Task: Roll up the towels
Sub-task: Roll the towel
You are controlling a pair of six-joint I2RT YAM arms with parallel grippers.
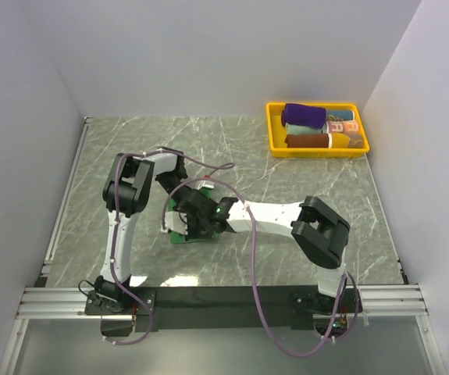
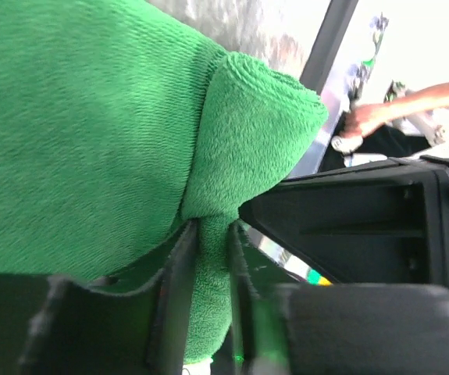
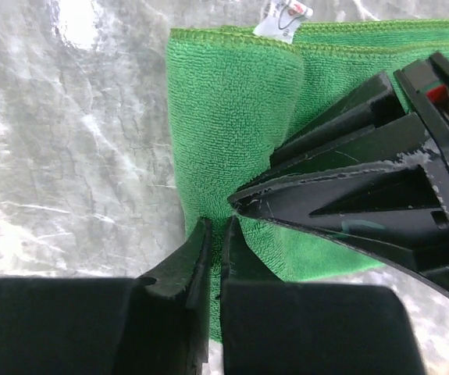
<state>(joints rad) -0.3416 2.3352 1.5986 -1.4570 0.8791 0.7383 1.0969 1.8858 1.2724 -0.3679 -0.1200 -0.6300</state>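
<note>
1. Overhead: bright green rectangular cloth towel (image 1: 179, 236) lies centre-left on grey marbled tabletop (image 1: 326, 187). Both arms converge over it and hide most of it. Dark purple rolled cloth towel (image 1: 302, 116) sits in yellow plastic tray (image 1: 275, 133), far right.
2. Left wrist view: left tool (image 2: 210, 234) slightly open around a fold of the green towel. Advised: hold the fold taut and turn evenly with the partner arm. Tabletop contact unseen.
3. Right wrist view: right tool (image 3: 215, 238) closed together at the towel's near edge. Small white tag (image 3: 285, 16) at far edge. Whether cloth is caught, cannot tell. The other arm's black body covers the towel's right part.
</note>
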